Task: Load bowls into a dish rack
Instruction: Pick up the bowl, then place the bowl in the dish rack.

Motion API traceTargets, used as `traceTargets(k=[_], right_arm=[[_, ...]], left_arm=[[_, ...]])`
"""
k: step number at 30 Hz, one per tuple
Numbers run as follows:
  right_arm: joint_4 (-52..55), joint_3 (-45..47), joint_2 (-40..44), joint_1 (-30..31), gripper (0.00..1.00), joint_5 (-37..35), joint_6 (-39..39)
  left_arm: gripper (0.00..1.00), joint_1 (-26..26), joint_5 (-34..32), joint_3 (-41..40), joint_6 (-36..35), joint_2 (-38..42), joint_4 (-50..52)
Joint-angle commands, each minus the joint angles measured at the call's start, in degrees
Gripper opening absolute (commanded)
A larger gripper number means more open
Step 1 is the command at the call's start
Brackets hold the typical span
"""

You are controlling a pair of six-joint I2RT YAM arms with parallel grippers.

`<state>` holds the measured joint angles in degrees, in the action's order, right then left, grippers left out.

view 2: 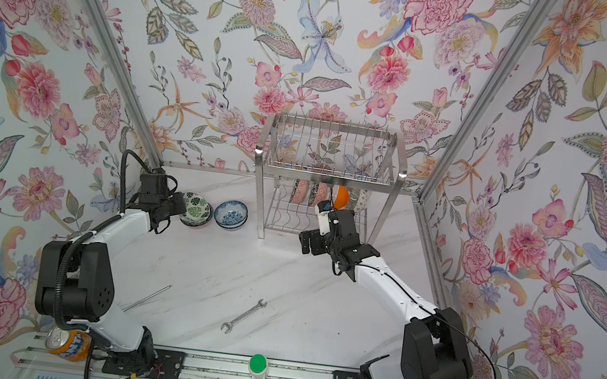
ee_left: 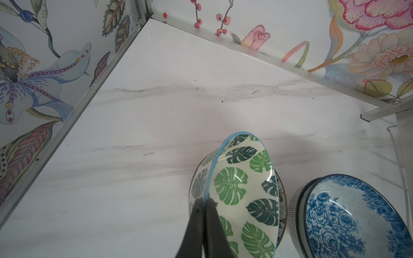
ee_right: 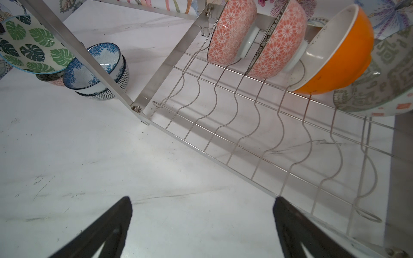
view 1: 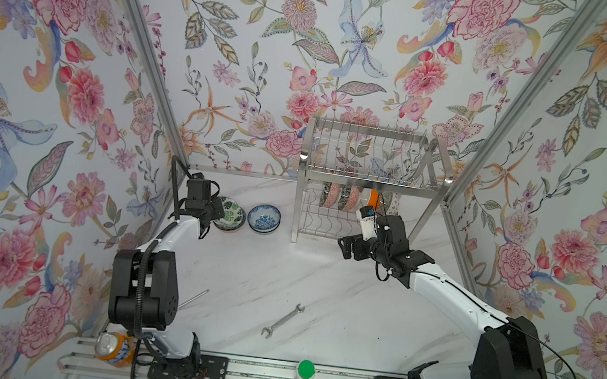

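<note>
My left gripper (ee_left: 204, 200) is shut on the blue rim of a green-leaf bowl (ee_left: 243, 185), which is tilted up over a dark-rimmed bowl (ee_left: 282, 201). Beside it sits a blue-and-white bowl (ee_left: 348, 219) stacked in a dotted one. Both top views show these bowls (view 1: 231, 211) (view 2: 231, 213) left of the dish rack (view 1: 367, 167) (view 2: 331, 154). On the rack's lower wavy grid (ee_right: 245, 125) stand two pink bowls (ee_right: 232, 33), an orange bowl (ee_right: 339, 58) and a grey-green patterned bowl (ee_right: 384, 73). My right gripper (ee_right: 202, 201) (view 1: 346, 245) hangs open and empty before the rack's front edge.
A wrench (view 1: 282, 321) and a thin metal rod (view 1: 194, 299) lie on the marble table nearer the front. A soda can (view 1: 115, 348) and a green-capped bottle (view 1: 305, 370) stand on the front rail. Floral walls close in the left, back and right.
</note>
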<state>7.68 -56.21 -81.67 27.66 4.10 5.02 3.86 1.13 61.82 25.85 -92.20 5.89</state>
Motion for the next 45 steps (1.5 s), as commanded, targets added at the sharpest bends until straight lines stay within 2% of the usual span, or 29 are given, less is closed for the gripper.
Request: traceTargets(k=[1, 12, 21, 32, 38, 45], right_arm=[[-0.9, -1.0, -0.2, -0.2, 1.0, 0.7, 0.9], [-1.1, -1.6, -0.6, -0.2, 1.0, 2.3, 1.7], [-2.9, -2.5, -0.7, 0.4, 0.99, 7.7, 5.7], [-4.0, -4.1, -2.0, 3.2, 0.99, 10.3, 8.4], [-3.9, -4.3, -2.2, 3.9, 0.98, 10.9, 8.9], [-5.2, -4.5, -3.3, 5.5, 0.98, 12.9, 11.7]], left_arm=[[0.0, 0.4, 0.4, 0.8, -1.2, 2.2, -1.9], [0.0, 0.5, 1.7, 2.6, -1.6, 8.5, 0.4], [0.0, 0.0, 5.5, 1.9, -1.3, 14.7, 4.1], [0.0, -3.9, 5.9, -1.5, -0.7, 24.1, 10.8], [0.0, -4.6, 8.3, -4.2, 1.3, 27.0, 11.6], [0.0, -7.8, 9.8, -5.5, 2.1, 29.7, 14.9]])
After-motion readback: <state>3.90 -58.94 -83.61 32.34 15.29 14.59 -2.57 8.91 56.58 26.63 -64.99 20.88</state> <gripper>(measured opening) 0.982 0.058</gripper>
